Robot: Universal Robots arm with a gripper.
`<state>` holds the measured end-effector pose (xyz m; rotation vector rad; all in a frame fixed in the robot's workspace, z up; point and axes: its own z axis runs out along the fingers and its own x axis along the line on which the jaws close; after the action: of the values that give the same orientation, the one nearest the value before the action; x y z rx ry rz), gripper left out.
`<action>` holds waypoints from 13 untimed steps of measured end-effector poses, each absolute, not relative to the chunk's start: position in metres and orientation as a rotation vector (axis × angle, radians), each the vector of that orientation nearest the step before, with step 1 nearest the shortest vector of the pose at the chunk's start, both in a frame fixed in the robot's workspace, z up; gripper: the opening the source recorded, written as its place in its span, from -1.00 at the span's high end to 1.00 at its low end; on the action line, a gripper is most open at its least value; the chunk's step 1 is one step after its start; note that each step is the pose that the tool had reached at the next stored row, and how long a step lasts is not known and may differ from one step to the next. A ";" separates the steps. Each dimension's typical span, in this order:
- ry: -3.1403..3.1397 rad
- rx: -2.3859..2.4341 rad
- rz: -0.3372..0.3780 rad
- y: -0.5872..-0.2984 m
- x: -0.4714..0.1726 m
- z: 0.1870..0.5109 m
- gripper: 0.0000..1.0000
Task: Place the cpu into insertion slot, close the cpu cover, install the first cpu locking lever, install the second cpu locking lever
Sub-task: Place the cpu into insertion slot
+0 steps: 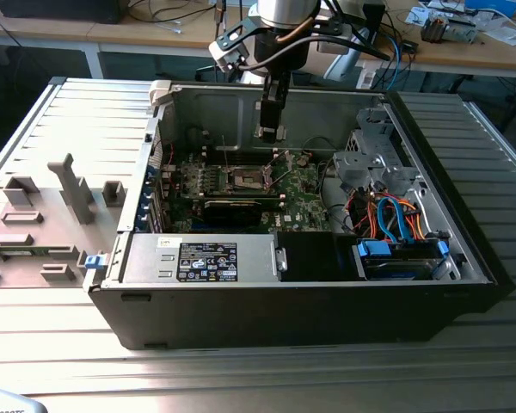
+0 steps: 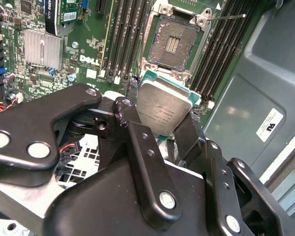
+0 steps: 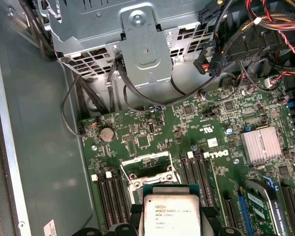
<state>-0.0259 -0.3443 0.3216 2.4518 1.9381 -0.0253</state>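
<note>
The black two-fingered end effector (image 2: 160, 123) is closed narrowly on the edges of the small square cpu with a silvery metal top (image 2: 163, 105). It holds the chip in the air, near but apart from the square, dark-centred insertion slot with a shiny rim (image 2: 174, 43) on the green circuit board (image 3: 187, 128). Lowered skewed or off-centre, the chip would likely bend the slot's contacts, and so thin an edge grip might slip. The open dark computer case (image 1: 327, 318) lies on a ribbed grey metal tabletop (image 1: 241, 379), with cluttered workbenches (image 1: 464, 43) behind.
</note>
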 end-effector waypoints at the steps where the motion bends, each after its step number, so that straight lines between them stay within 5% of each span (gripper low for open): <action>1: 1.937 2.453 -0.025 -0.344 -0.026 0.322 -0.08; 13: 1.908 2.475 -0.026 -0.344 -0.026 0.322 -0.08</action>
<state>-0.0259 -0.3443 0.3216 2.4754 1.9082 -0.0256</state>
